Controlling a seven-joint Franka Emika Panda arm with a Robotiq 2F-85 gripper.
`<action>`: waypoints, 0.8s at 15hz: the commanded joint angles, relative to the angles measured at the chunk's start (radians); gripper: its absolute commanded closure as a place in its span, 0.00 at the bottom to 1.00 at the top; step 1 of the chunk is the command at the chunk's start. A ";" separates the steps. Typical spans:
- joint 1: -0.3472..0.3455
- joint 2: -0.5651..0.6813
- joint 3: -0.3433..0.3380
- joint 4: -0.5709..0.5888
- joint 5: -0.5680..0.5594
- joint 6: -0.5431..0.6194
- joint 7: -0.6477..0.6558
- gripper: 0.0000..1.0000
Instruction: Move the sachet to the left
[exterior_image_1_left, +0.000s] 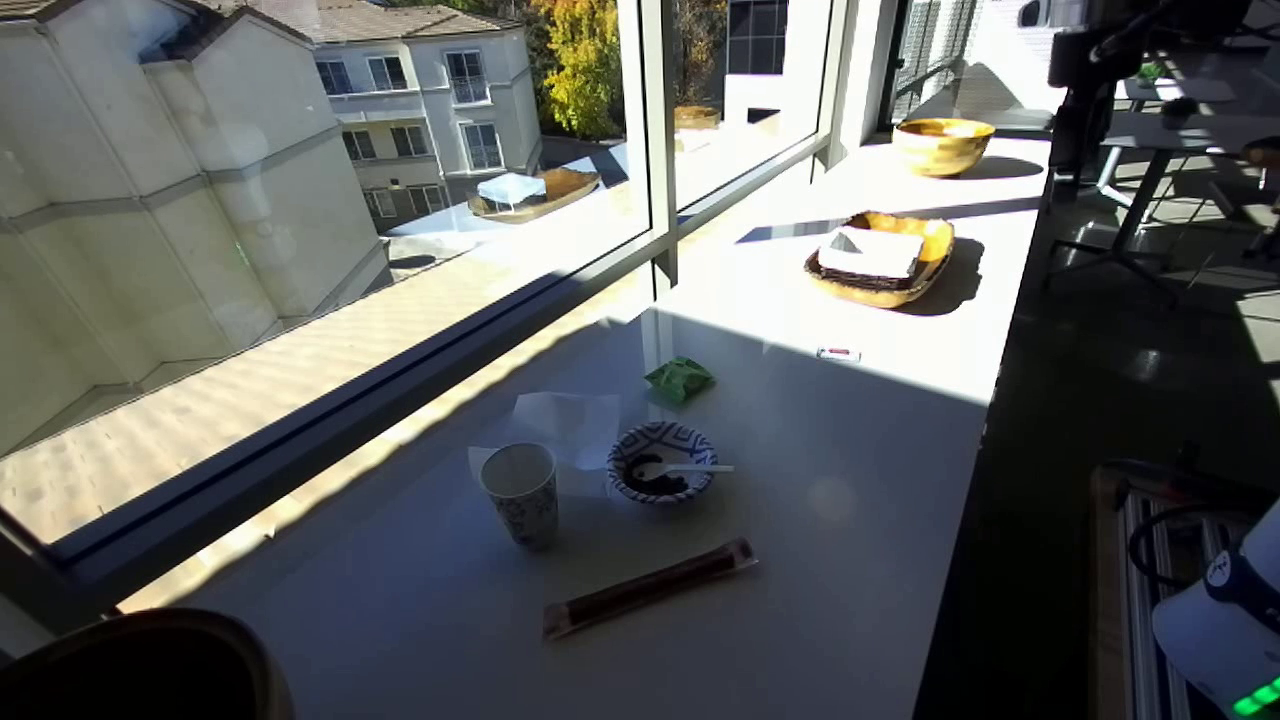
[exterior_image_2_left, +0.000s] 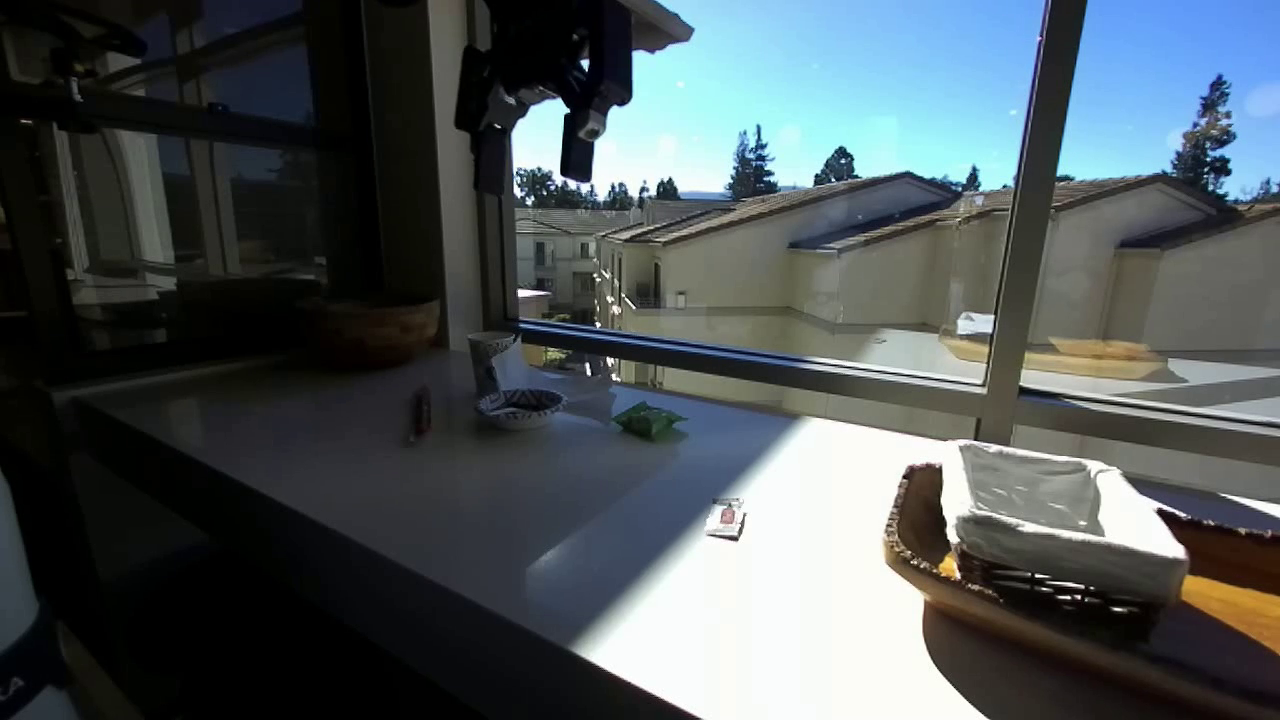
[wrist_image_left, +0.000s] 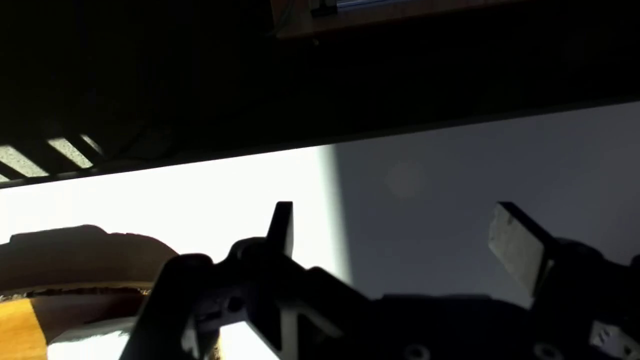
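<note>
Between green packet (exterior_image_2_left: 650, 420) and wooden tray (exterior_image_2_left: 920, 518), the sachet (exterior_image_2_left: 726, 518), apart from both.

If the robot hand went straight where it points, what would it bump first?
Probably the white counter: the open hand points down at it, though depth is hard to judge.

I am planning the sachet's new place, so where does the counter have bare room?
Bare counter lies between sachet, patterned bowl and room-side edge, also between white cup and shaded wooden bowl. Crowded: around the paper, where cup, patterned bowl and green packet cluster.
</note>
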 joint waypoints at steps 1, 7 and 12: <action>0.065 0.001 -0.018 -0.036 0.017 0.156 -0.064 0.00; 0.152 0.074 -0.095 -0.137 0.107 0.495 -0.284 0.00; 0.185 0.241 -0.189 -0.144 0.305 0.618 -0.499 0.00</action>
